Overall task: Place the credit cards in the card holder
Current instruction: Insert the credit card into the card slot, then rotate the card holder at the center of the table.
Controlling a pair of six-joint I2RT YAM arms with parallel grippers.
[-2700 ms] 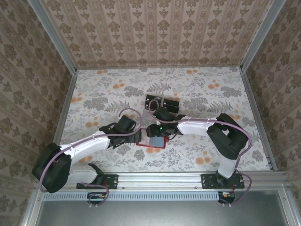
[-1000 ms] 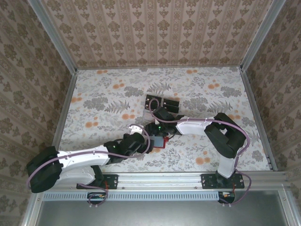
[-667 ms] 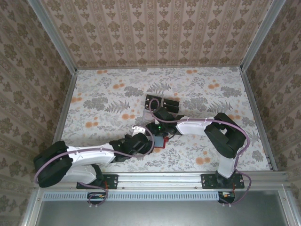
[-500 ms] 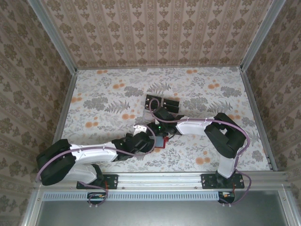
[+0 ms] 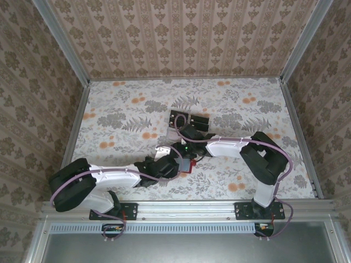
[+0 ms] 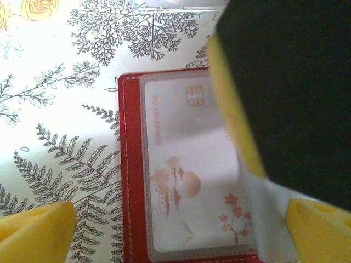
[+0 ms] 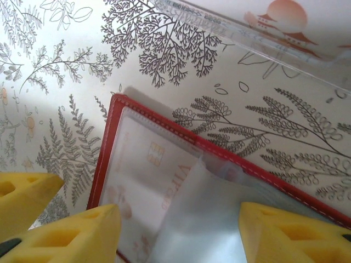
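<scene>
Hovering over the table (image 5: 109, 120), I've got the red wallet (image 6: 130, 181) open by the near edge, one card (image 6: 186, 164) already pocketed. Left gripper (image 6: 178, 230) gapes wide, empty; right gripper (image 7: 181, 230), half-spread and clasping nothing, seems to pin the wallet. I'd press flat and slide the next card in square.

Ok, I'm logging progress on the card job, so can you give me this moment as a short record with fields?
card holder: red, lying open on the floral table, clear pocket facing up
pocketed card: pale, with a chip and pink print, inside the clear pocket
loose cards: dark, lying farther back on the table, untouched
left gripper: open wide, just above the card holder
right gripper: jaws apart at the holder's clear flap; unclear whether it grips anything
</scene>
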